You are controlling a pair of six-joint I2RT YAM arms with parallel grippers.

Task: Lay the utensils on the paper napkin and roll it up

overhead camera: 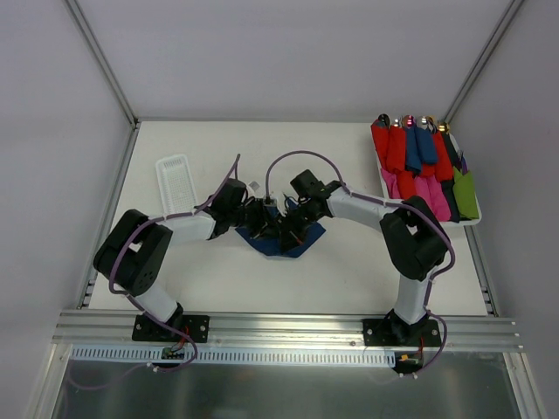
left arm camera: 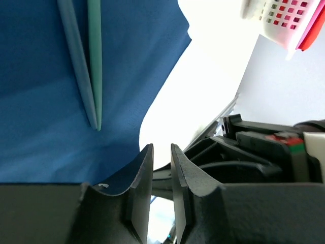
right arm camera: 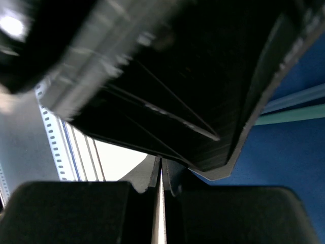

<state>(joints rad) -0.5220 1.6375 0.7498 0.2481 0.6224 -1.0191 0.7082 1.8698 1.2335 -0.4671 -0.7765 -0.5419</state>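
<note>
Left wrist view: the left gripper (left arm camera: pixel 161 165) stands closest, its two black fingers parted by a narrow slit with nothing seen between them. The tips sit at the near edge of the dark navy-blue paper napkin (left arm camera: pixel 45 132), the left-hand finger (left arm camera: pixel 144 178) just against that edge.

On the napkin lie the slim teal-green utensils (left arm camera: pixel 95 61) (two pieces, one greener and one greyer), side by side and converging to points. They are apart from the fingers, further up the sheet.

Right wrist view: the right gripper (right arm camera: pixel 160 168) has its fingers drawn together to a hairline. A thin pale line shows in the seam, possibly a pinched paper edge; the view is too dark to confirm. A blurred black body fills the frame above, with napkin and utensils beyond it to the right.

Top view: both grippers meet over the napkin at mid-table (overhead camera: pixel 349 271). A white perforated plastic basket (overhead camera: pixel 175 182) lies to the left. A white tray (overhead camera: pixel 389 189) of red, pink, blue and green rolled bundles (overhead camera: pixel 426 166) sits far right.
</note>
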